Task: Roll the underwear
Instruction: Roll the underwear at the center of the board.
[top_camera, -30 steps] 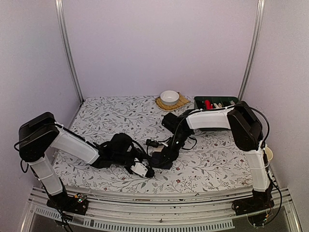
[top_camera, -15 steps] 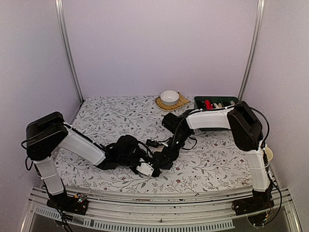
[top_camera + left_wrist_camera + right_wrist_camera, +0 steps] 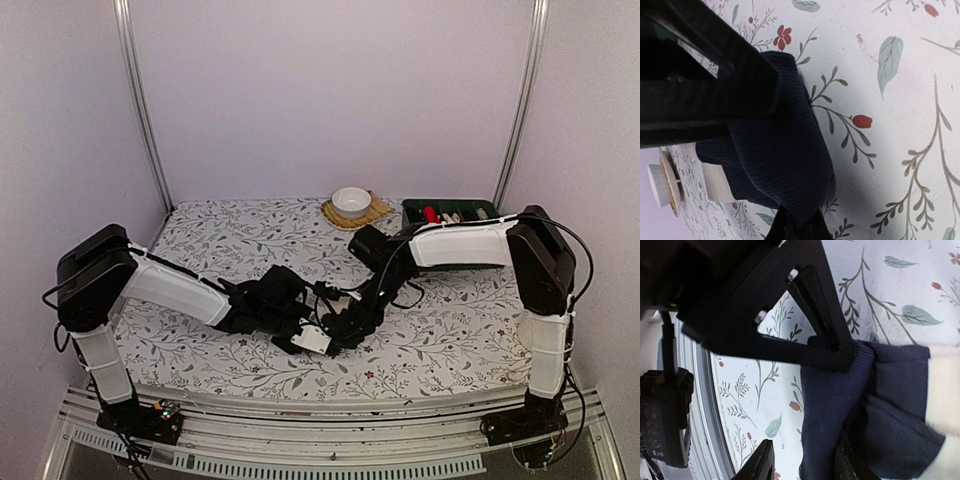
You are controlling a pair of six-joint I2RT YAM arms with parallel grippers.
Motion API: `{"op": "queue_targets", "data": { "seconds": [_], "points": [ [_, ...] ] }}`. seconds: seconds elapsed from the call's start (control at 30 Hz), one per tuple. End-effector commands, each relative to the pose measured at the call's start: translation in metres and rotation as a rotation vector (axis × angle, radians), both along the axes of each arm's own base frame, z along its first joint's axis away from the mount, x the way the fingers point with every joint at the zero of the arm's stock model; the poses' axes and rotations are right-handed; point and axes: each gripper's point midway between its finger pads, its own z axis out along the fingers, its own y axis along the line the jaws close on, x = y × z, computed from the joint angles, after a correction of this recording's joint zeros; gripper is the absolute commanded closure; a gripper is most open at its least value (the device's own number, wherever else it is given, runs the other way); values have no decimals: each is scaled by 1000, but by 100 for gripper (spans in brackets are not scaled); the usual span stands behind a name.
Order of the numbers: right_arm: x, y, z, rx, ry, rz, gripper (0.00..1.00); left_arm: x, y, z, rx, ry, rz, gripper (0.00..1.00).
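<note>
At the near middle of the white leaf-and-flower printed table cover (image 3: 220, 240), just beyond the arm bases: the dark navy ribbed-cloth underwear (image 3: 780, 170), bunched in a soft fold and lying on the cover between the two claws. On its edge, the left gripper (image 3: 767, 100), pinched together with cloth spilling out from under the black tips. From the other side, the right gripper (image 3: 840, 407) with jaws apart, the fold of the underwear between them, upper tip touching the cloth. Both claws just beside each other. Farther back, well apart from all this, a small round white bowl (image 3: 351, 199) on a woven yellow mat (image 3: 377, 212) and, just to its right, a dark green tray (image 3: 408, 210) with a red item among others.
</note>
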Motion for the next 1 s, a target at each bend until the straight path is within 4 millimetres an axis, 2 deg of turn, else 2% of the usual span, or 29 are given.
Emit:
{"op": "queue_targets", "data": {
  "seconds": [0.0,0.13,0.27,0.3,0.43,0.47,0.6,0.77,0.97],
  "points": [
    [5,-8,31,43,-151,-53,58,-38,36,-45,213,259,43,100],
    [5,-27,44,44,-232,-143,56,-42,39,-53,273,342,78,100],
    [3,-52,44,22,-320,-243,55,-42,37,-48,283,415,99,100],
    [3,-59,44,14,-352,-272,55,-44,39,-55,304,450,108,100],
    [-13,-71,50,26,-526,-294,55,-41,34,-51,317,559,128,100],
    [-20,-73,46,23,-584,-272,54,-40,33,-50,323,589,134,100],
    [-35,-68,45,1,-820,-205,52,-35,30,-47,333,725,164,100],
    [-36,-54,34,-57,-999,-124,51,-24,28,-43,336,909,220,100],
    [-16,-36,13,-189,-1202,-36,47,-12,31,-48,342,1015,276,100]
  ]
}}
